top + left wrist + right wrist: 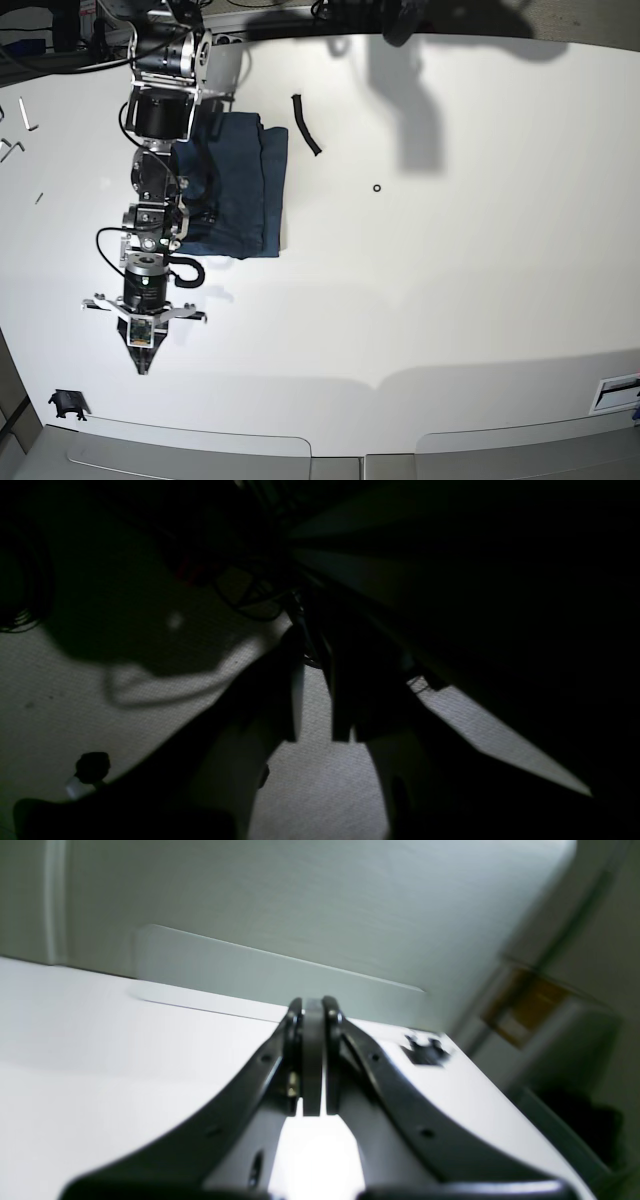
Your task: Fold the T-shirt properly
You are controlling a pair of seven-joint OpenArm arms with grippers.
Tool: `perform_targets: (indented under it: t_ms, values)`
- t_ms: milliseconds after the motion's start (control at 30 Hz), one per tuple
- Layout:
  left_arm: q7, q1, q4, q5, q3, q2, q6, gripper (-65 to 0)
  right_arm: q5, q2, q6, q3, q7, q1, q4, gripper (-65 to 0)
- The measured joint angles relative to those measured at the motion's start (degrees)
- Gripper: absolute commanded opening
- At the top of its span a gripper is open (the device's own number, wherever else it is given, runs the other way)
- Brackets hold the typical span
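Observation:
The T-shirt (243, 185) lies as a dark navy folded rectangle at the back left of the white table (450, 300); the right arm covers its left edge. My right gripper (143, 364) hovers over bare table well in front of the shirt, pointing at the near edge. In the right wrist view its fingers (313, 1060) are pressed together with nothing between them. My left gripper (320, 720) shows only in the dark left wrist view, off the table over speckled carpet. A narrow gap separates its fingers and nothing is in it. Neither wrist view shows the shirt.
A short black strip (305, 123) and a small black ring (376, 187) lie right of the shirt. A black clip (66, 403) sits at the near left corner. Metal hex keys (10, 148) lie at the far left. A label (615, 392) marks the near right edge.

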Motion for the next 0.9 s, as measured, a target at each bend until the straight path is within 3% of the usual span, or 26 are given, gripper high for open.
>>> perform_targets:
  t_ms: [133, 267, 333, 400, 433, 467, 567, 767, 900]
  values:
    - [0.00, 0.00, 0.00, -0.02, 0.00, 0.00, 0.00, -56.9, 0.11, -0.02, -6.43, 0.00, -0.92, 0.00, 0.00, -65.0]
    - [0.00, 0.00, 0.00, -0.02, 0.00, 0.00, 0.00, -56.9, -0.07, -0.02, -15.08, -0.15, -1.88, 0.02, 0.04, -65.0]
    - [-0.02, 0.02, 0.00, -0.02, 0.00, 0.00, 0.02, -56.9, 0.26, -0.04, -22.27, -0.92, -5.57, 0.00, 0.70, -65.0]
    - [-0.04, 0.00, 0.00, 0.00, 0.00, 0.00, 0.02, -56.9, 0.59, 0.07, -31.74, -2.23, -8.48, -0.17, 2.36, -65.0]
    - [-0.02, 0.00, 0.00, 0.00, 0.00, 0.00, 0.02, -56.9, -0.55, 0.09, -37.31, -3.06, -9.49, -0.17, 3.23, -65.0]
    - [-0.04, 0.02, 0.00, -0.02, 0.00, 0.00, 0.02, -56.9, -3.15, 0.13, -40.48, -3.96, -10.34, -0.15, 4.17, -65.0]
    - [0.00, 0.00, 0.00, -0.02, 0.00, -0.02, 0.00, -56.9, -15.69, 0.94, -38.64, -7.21, -14.19, -0.24, 7.06, -65.0]
    - [0.00, 0.00, 0.00, 0.00, 0.00, -0.02, 0.02, -56.9, -33.11, 1.92, -38.62, -18.23, -25.38, -0.33, 9.29, -65.0]
    - [0.02, 0.02, 0.00, 0.00, 0.00, 0.00, 0.00, -56.9, -36.72, 2.19, -38.62, -26.64, -27.10, -0.35, 9.31, -65.0]
